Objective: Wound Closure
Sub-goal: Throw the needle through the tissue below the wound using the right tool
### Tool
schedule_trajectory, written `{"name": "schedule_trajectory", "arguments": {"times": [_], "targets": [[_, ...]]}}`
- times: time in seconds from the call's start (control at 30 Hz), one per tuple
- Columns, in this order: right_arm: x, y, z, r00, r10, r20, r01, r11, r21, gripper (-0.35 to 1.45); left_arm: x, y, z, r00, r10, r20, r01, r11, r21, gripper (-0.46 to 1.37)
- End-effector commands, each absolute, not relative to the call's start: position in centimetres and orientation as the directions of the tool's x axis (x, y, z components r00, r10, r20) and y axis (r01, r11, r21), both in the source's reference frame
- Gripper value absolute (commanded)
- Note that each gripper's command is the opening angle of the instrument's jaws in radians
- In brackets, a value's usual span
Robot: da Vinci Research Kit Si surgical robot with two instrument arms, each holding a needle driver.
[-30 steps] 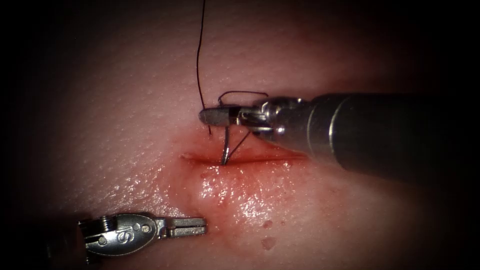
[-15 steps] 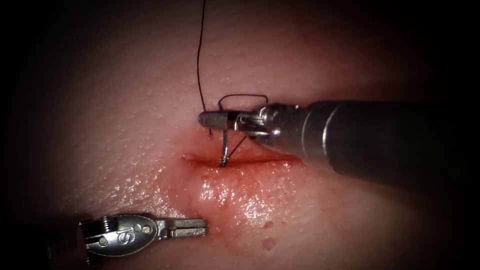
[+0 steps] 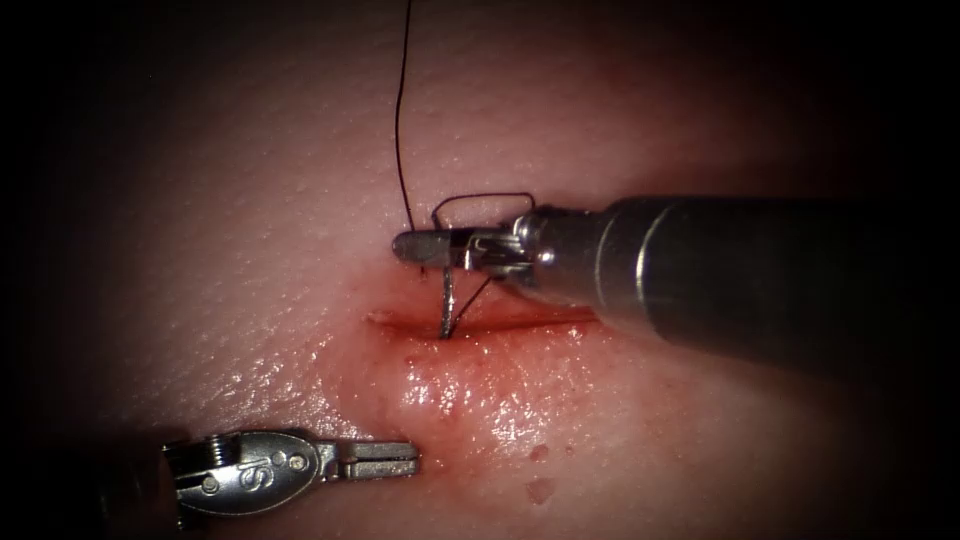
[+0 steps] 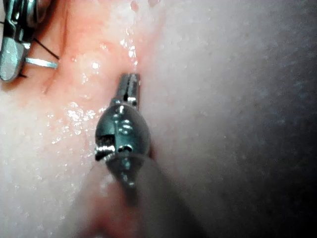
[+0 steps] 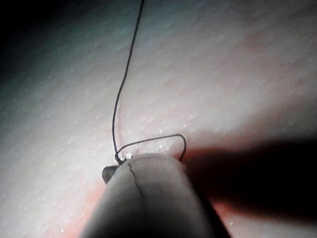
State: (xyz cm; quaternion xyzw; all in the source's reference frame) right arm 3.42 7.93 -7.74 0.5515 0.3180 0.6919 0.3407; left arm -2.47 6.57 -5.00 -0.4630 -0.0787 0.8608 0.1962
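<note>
From my console I could not follow the curved steel needle [image 3: 447, 305] all the way: its upper end sat clamped between the closed jaws of the right arm's silver needle driver [image 3: 425, 245], and its lower end disappeared into the cut [image 3: 480, 322] in the pale, wet pork tissue [image 3: 250, 200], so the tip was hidden from me. In the right wrist view the tool's own grey shaft [image 5: 143, 198] blocked the jaws, and I saw just the thin dark thread [image 5: 124, 84] rising and a small loop curling over the shaft. In the endoscope view that thread climbed out of the top edge, cut off there. The tissue surface was bumpy and glistening, with red staining in and around the cut and a few separate spots further down. The left arm's silver needle driver [image 3: 395, 460] lay low on the tissue, well apart from the cut, its jaws closed on nothing; in its wrist view [image 4: 130, 84] the jaws pointed toward the reddened area. Bare tissue lay open between the two tools, and the edges faded into darkness
</note>
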Motion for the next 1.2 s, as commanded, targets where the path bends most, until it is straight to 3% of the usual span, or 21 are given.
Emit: {"name": "schedule_trajectory", "arguments": {"times": [0.03, 1.2], "targets": [[3.44, 7.91, -7.74, -0.154, 0.820, 0.552, -0.124, -0.570, 0.812, -0.35, -2.47, 6.57, -5.00, -0.494, 0.411, -0.766, -0.259, -0.911, -0.322, -0.35], [3.57, 7.43, -7.93, -0.096, 0.659, 0.746, -0.110, -0.752, 0.651, -0.35, -2.49, 6.60, -4.99, -0.496, 0.402, -0.770, -0.253, -0.915, -0.315, -0.35]]}}
